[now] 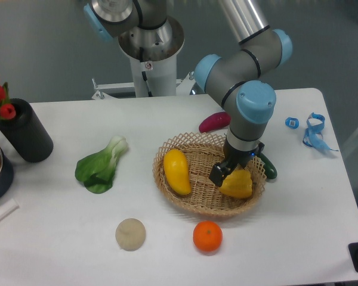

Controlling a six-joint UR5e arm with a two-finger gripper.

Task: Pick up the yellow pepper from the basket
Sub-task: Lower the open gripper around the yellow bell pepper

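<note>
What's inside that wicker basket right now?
The basket holds a long yellow fruit and the yellow pepper. The end effector covers the pepper's top.

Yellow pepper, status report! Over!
Gripper over yellow pepper, grip can't be told from this view. Pepper low in the basket. Long yellow fruit alongside, nothing blocking.

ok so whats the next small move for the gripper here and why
Probably securing the grip on the pepper before any lift. The gripper sits down over the yellow pepper, and the pepper is still low inside the basket. Whether it is firmly gripped cannot be told from this view. Once it is, raising it vertically should clear the lattice rim without nudging the long yellow fruit beside it.
</note>
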